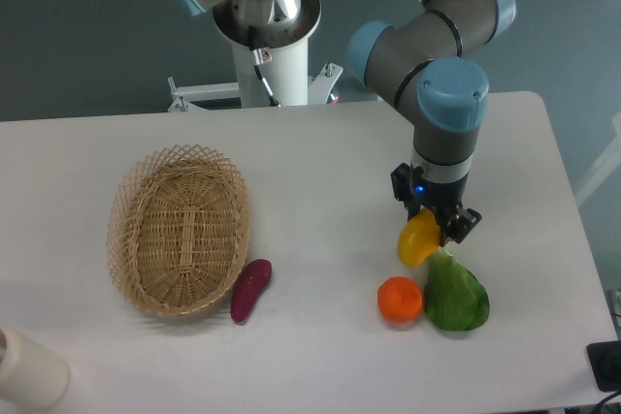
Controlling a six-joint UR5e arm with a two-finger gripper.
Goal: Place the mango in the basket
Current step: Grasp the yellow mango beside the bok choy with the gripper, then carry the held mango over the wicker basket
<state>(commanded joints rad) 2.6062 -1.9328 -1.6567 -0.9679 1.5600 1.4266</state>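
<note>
Transport step: the hand (427,230) gripped the mango (419,239) at lower right, clear of the bench; next, carry leftward over the basket (129,203).

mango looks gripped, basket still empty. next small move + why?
Probably move left a little first. The gripper appears shut on the mango, which hangs higher than the green vegetable and orange. That height should let it clear those while swinging toward the basket on the image left.
</note>
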